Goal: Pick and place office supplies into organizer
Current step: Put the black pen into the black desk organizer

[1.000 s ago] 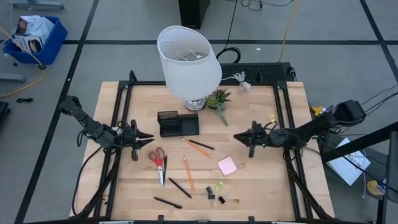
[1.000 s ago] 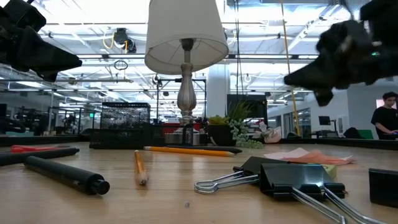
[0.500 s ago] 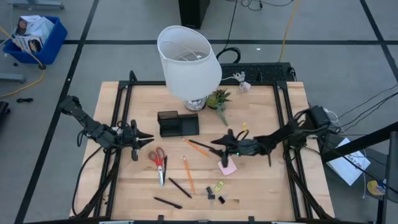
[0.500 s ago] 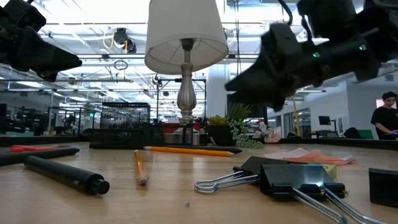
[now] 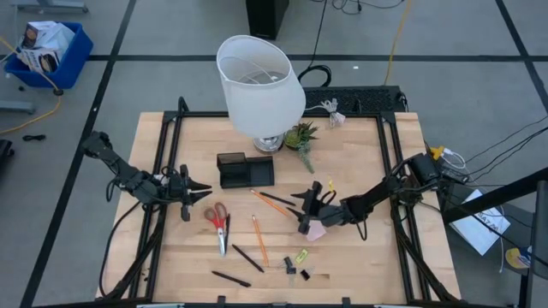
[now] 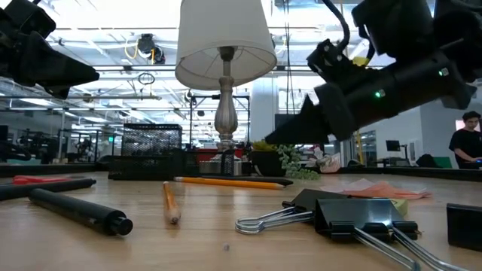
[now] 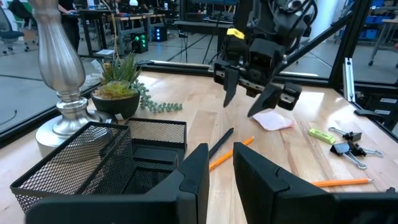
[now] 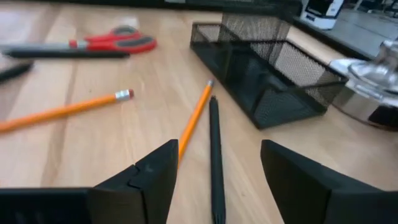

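The black mesh organizer (image 5: 245, 170) stands in front of the lamp. An orange pencil (image 8: 194, 121) and a black pen (image 8: 216, 155) lie side by side between it and the pink sticky-note pad (image 5: 315, 229). My right gripper (image 5: 301, 212) hovers open just over their right ends, beside the pad, one finger on either side of the pen (image 7: 224, 146), touching nothing. Red-handled scissors (image 5: 217, 218), another pencil (image 5: 259, 239), three more pens (image 5: 247, 257), a yellow-green piece (image 5: 300, 256) and black clips (image 5: 291, 269) lie nearer the front. My left gripper (image 5: 204, 192) waits at the left, its fingers a narrow gap apart and empty.
A white-shaded lamp (image 5: 261, 85) on a silver base (image 7: 62, 118) and a small potted plant (image 5: 300, 137) stand behind the organizer. Black rails (image 5: 390, 171) frame the tabletop. Bare wood lies at the front right. A person (image 6: 467, 147) shows in the room beyond.
My right gripper has swung from the table's right side toward the centre and down, rolling as it went, and has opened. It now hangs over the pen and pencil next to the pink pad. No object has moved.
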Robot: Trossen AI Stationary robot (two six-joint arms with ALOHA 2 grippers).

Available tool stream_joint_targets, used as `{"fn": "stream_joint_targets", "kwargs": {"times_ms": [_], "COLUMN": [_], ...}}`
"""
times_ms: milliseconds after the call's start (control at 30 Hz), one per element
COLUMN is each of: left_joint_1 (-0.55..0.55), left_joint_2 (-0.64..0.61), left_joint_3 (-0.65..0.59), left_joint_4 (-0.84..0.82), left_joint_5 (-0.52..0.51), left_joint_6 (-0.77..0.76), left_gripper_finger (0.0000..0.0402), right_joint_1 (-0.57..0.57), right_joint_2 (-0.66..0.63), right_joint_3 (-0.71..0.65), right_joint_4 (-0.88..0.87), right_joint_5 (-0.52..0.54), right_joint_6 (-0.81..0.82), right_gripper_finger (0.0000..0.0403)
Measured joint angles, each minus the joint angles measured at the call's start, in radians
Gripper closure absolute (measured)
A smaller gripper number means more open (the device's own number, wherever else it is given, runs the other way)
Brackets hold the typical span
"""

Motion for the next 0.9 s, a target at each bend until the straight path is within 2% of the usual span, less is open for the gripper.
{"fn": "stream_joint_targets", "kwargs": {"times_ms": [233,467,900], "left_joint_1": [0.0,0.0,0.0], "left_joint_2": [0.0,0.0,0.0], "left_joint_3": [0.0,0.0,0.0], "left_joint_4": [0.0,0.0,0.0], "left_joint_5": [0.0,0.0,0.0], "left_joint_6": [0.0,0.0,0.0], "left_gripper_finger": [0.0325,0.0325,0.0325], "right_joint_1": [-0.039,-0.089,-0.089], "right_joint_2": [0.0,0.006,0.117], "right_joint_3": [0.0,0.0,0.0], "right_joint_4": [-0.07,-0.083,-0.007], "right_joint_5": [-0.012,-0.135,-0.141], "right_joint_6": [0.034,0.082,0.085], "right_gripper_finger": [0.0192,0.0194,0.0195]}}
